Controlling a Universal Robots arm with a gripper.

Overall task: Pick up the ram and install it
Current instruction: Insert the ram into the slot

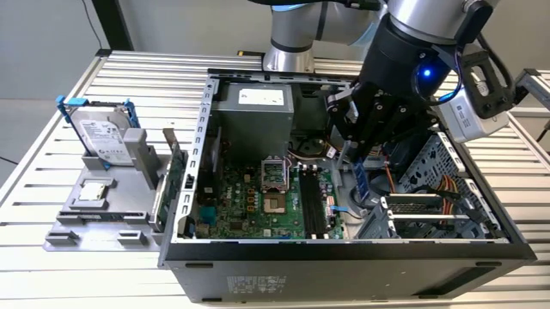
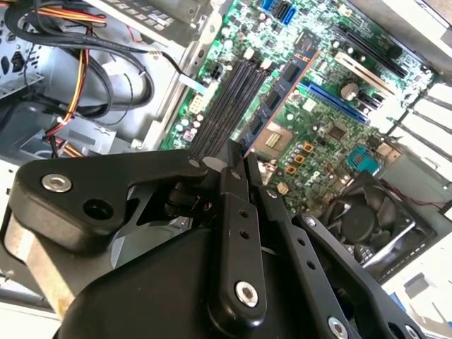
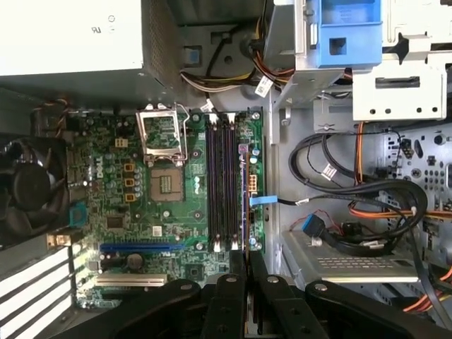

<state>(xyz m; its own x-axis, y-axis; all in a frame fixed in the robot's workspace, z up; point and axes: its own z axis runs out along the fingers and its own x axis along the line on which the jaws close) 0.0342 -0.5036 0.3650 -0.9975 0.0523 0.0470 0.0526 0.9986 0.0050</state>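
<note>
My gripper (image 1: pixel 361 162) is shut on the ram (image 1: pixel 364 182), a thin blue stick that hangs upright below the fingers inside the open computer case (image 1: pixel 344 248). It is held above the motherboard, toward the exterior view's right of the long black memory slots (image 1: pixel 311 207). In the second wrist view the ram (image 2: pixel 277 95) runs out from the gripper (image 2: pixel 239 166) with black chips along its face. In the first wrist view the ram (image 3: pixel 244 201) appears edge-on, parallel to the slots (image 3: pixel 220 185) and just beside them, with the gripper (image 3: pixel 245 265) closed around its end.
A grey holder (image 1: pixel 94 219) at the exterior view's left carries a hard drive (image 1: pixel 103 132) in a blue bracket and a green expansion card (image 1: pixel 176 174). Inside the case are the power supply (image 1: pixel 254 112), the CPU socket (image 3: pixel 164 185), a fan (image 3: pixel 25 191), and loose cables (image 3: pixel 367 205) by the drive cage.
</note>
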